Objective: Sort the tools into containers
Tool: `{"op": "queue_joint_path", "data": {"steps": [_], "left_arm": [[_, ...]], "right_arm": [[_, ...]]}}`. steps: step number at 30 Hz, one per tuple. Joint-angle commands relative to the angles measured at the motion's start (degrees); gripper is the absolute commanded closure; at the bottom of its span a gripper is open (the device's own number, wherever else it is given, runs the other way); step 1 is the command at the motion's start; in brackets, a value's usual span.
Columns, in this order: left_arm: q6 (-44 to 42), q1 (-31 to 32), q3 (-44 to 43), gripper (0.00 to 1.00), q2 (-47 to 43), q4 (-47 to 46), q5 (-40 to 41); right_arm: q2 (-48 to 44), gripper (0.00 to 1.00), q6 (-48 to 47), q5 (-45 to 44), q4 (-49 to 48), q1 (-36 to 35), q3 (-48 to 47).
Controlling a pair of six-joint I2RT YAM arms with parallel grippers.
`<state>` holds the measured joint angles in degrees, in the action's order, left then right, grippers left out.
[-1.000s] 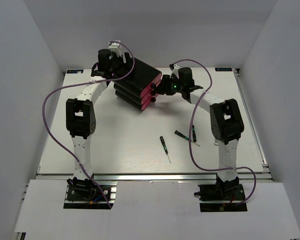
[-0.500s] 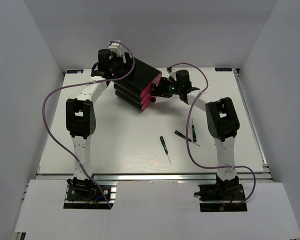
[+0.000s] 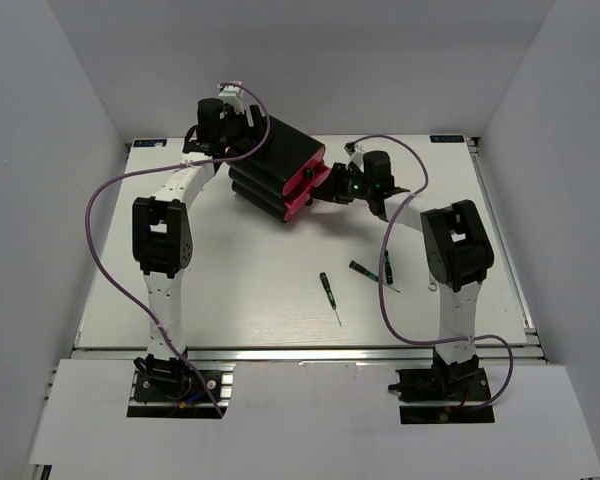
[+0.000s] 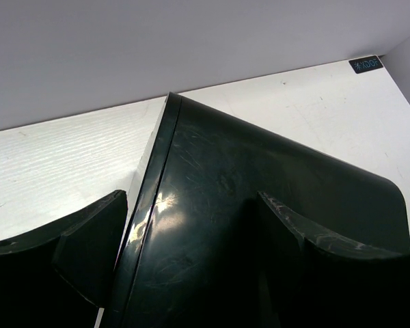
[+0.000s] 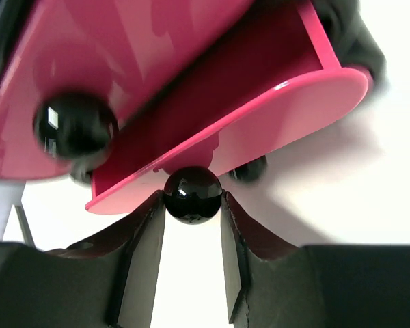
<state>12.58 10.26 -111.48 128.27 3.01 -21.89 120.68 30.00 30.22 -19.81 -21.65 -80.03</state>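
Opening a drawer is the step in hand: right gripper (image 5: 193,208) clenched on the knob (image 5: 193,193) of a pink drawer (image 5: 260,102), partly out. Left gripper (image 4: 191,232) straddles the casing (image 4: 260,157) (grip cannot be told). Precision screwdrivers (image 3: 326,287) lie loose on the table (image 3: 230,290); next, release and fetch one.

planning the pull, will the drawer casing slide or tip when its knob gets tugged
The drawer casing looks like light plastic on a smooth table, so it may slide. The left gripper bracketing it should steady it. The glossy round knob could slip from the right gripper.
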Motion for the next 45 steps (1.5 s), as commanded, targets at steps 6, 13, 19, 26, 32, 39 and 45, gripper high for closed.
{"op": "queue_joint_path", "data": {"steps": [6, 13, 19, 26, 32, 39, 45], "left_arm": [[-0.19, 1.16, 1.44, 0.16, 2.16, 10.27, -0.61], [-0.36, 0.29, 0.48, 0.16, 2.16, 10.88, 0.18], [-0.1, -0.24, -0.49, 0.16, 2.16, 11.32, 0.71], [0.87, -0.51, -2.07, 0.14, 1.11, 12.11, 3.25], [4.12, -0.68, -6.81, 0.12, -1.44, 14.83, 12.82], [5.88, -0.51, -7.26, 0.22, -9.76, 18.26, 31.45], [8.33, -0.24, 0.02, 0.69, -21.46, 18.08, 36.14]], "right_arm": [[-11.25, 0.82, -4.16, 1.69, 0.56, 5.21, 13.57], [-16.26, 0.76, -8.63, 3.44, 3.72, 8.46, 18.68], [-17.5, 0.71, -10.4, 4.23, 5.66, 8.64, 19.47], [-16.27, 0.26, -15.65, 9.16, 13.29, 8.73, 14.82], [-23.63, 0.24, -27.6, 6.26, 23.93, 8.99, 16.92], [-35.59, 0.11, -45.69, -15.21, 30.91, 8.29, 22.18], [-38.08, 0.56, -49.87, -14.06, 40.16, 11.71, 24.94]]}}
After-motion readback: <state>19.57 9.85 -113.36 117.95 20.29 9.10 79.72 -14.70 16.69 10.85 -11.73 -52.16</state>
